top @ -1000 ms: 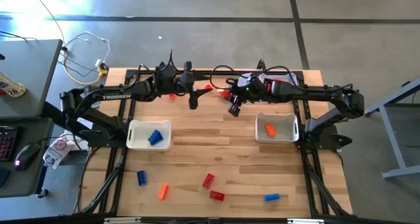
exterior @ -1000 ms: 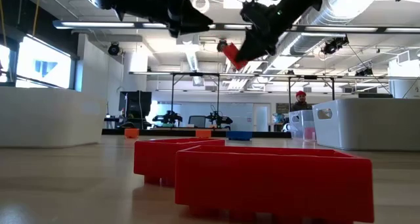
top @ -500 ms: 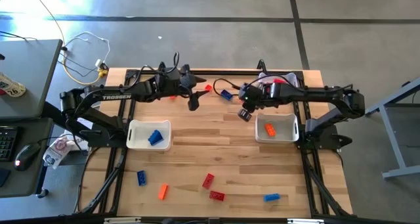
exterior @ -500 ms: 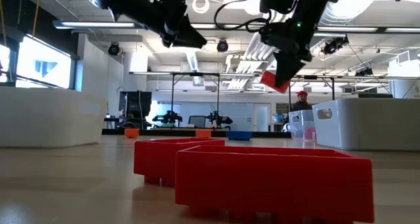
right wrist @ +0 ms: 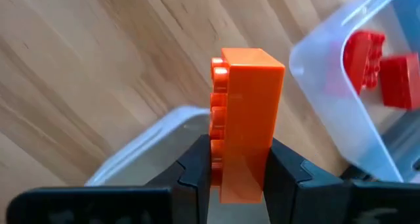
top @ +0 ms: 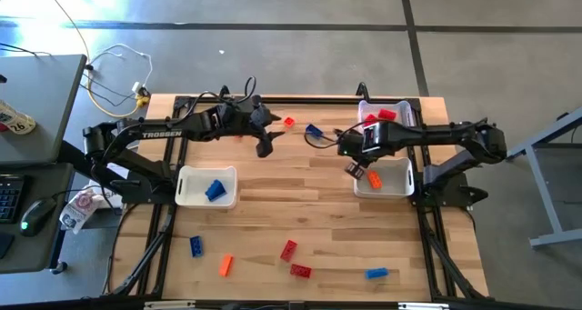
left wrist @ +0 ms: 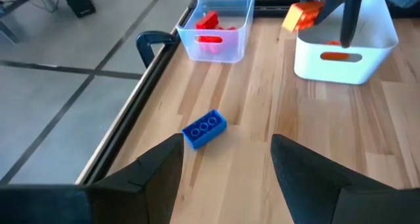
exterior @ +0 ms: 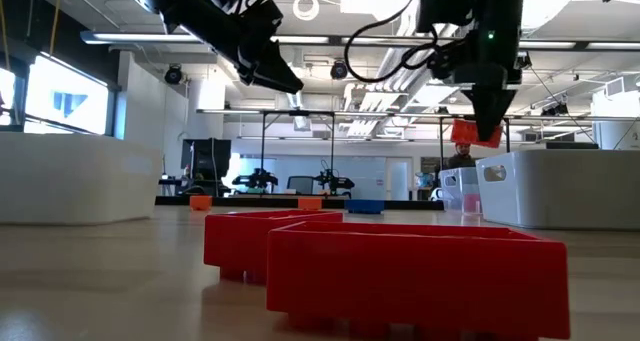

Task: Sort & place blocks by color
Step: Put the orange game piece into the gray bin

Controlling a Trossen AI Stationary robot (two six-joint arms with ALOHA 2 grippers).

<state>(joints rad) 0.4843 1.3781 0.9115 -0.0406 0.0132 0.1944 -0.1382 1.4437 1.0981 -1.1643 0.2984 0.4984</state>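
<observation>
My right gripper (top: 356, 171) is shut on an orange block (right wrist: 246, 119) and hangs over the left rim of the right-hand white bin (top: 398, 188), which holds another orange block (top: 374, 177). My left gripper (left wrist: 226, 140) is open above the far middle of the table (top: 264, 147), with a loose blue block (left wrist: 204, 128) lying flat ahead of it. The clear bin (top: 400, 109) at the far right holds red blocks (top: 384, 115). The left white bin (top: 186, 190) holds a blue block (top: 215, 189). My right gripper pinches the orange block between its two fingers, one on the studded face (right wrist: 217, 142) and the other on the opposite face. The fingers (exterior: 487, 101) come from above, pointing down. The block (exterior: 475, 133) is lifted clear and sticks out past the fingertips.
Loose blocks lie toward the near edge: blue (top: 195, 246), orange (top: 225, 265), two red (top: 288, 250) (top: 300, 271) and blue (top: 376, 274). A reddish block (top: 289, 122) sits near the far edge. The middle of the table is bare wood.
My right gripper has carried the orange block from the far middle of the table toward the right and near side, lowering as it went. It now stands at the left rim of the right white bin. Its hold has stayed shut.
</observation>
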